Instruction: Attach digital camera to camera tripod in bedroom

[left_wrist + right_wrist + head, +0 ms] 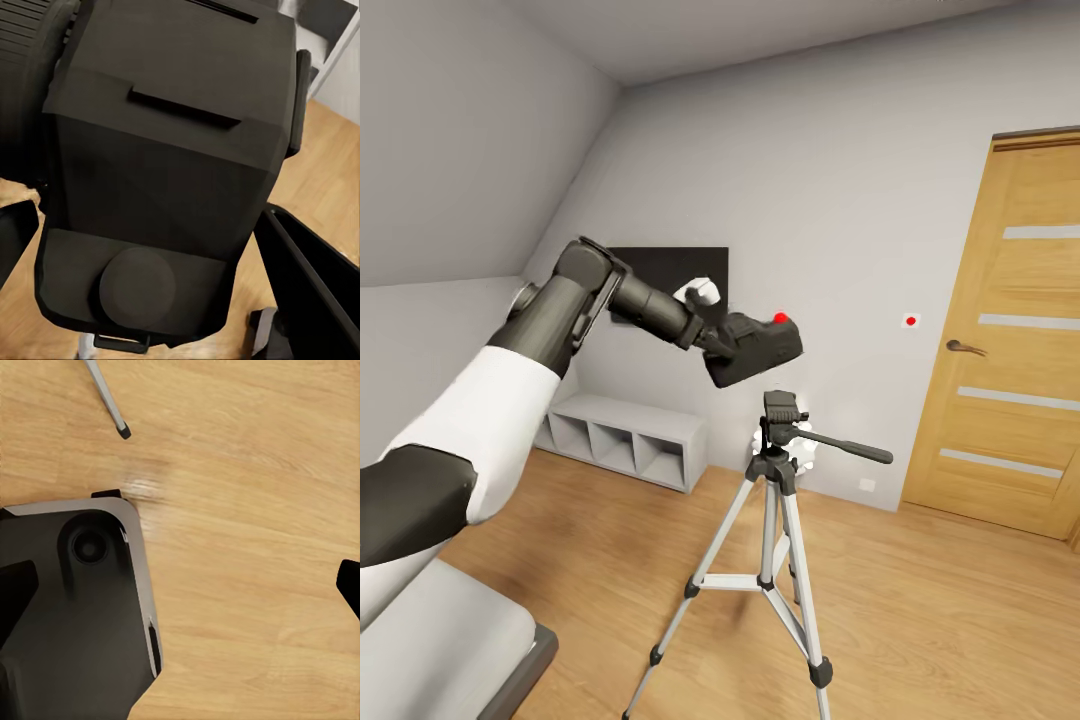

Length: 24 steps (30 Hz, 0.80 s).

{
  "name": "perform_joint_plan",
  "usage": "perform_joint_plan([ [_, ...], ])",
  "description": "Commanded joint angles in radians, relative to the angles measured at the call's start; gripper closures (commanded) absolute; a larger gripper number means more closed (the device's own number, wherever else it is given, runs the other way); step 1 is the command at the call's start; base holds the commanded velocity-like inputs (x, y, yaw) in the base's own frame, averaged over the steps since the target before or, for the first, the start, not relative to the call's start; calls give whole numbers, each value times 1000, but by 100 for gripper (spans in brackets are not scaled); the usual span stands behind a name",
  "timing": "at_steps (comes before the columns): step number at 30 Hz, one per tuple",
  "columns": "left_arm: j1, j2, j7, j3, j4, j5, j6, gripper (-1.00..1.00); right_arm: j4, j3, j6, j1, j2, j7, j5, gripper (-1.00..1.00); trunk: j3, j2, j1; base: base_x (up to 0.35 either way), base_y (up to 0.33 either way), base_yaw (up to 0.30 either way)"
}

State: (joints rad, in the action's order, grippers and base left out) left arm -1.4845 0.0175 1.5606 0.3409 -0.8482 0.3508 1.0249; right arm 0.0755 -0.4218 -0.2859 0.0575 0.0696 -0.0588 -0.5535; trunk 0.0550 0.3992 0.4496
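Bedroom: light wood floor (920, 600), grey walls, wooden door (1010, 330). Left gripper (722, 345) jaws clamped on digital camera (755, 348), held tilted just above camera tripod (775, 480) head. Right gripper (180, 581) jaws apart over floor

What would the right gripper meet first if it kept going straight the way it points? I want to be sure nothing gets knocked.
Most likely the bare wood floor, which the right gripper faces. A tripod leg's foot lies off to the side, out of that line. Depth is unclear.
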Motion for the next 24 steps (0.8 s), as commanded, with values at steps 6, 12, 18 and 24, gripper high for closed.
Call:
perform_joint_plan([
  [6,0,-1,10,52,-1,11,22,100,3,-6,-4,1,-1,-1,-2,-100,0,1,0,0,0,0],
  [12,0,-2,10,58,-2,11,22,100,3,-6,-4,1,-1,-1,-2,-100,0,1,0,0,0,0],
  [18,0,-3,10,59,-2,11,22,100,3,-6,-4,1,-1,-1,-2,-100,0,1,0,0,0,0],
  [24,0,-1,10,62,-15,11,22,100,3,-6,-4,1,-1,-1,-2,-100,0,1,0,0,0,0],
])
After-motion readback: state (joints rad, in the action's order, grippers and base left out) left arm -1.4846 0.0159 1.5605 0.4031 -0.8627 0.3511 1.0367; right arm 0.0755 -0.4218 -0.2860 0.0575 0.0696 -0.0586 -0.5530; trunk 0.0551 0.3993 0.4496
